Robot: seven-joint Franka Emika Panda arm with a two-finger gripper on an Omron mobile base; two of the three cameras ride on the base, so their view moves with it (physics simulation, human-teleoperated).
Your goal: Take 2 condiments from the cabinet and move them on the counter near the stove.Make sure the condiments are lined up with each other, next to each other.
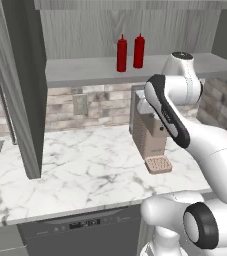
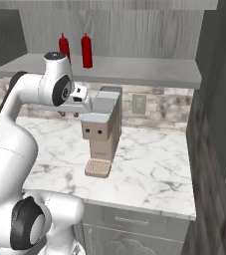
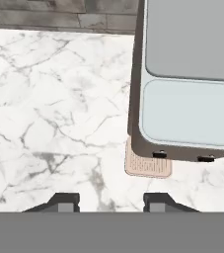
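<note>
Nothing is moved yet: both condiments (image 1: 130,52) stand side by side on the cabinet (image 1: 135,67) shelf above the coffee machine (image 1: 152,135), while the pincer (image 3: 111,202), open and empty, hovers over the surface (image 1: 85,165) beside that machine.

Condiments (image 1: 130,52) side by side on cabinet (image 1: 85,70) shelf

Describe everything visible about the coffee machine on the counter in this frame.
The coffee machine is a boxy, tan-fronted unit with dark sides, a pale grey flat top and a perforated pinkish drip tray jutting forward at its base. It stands upright on the white marble counter, near the brick backsplash. Nothing grips it.
</note>
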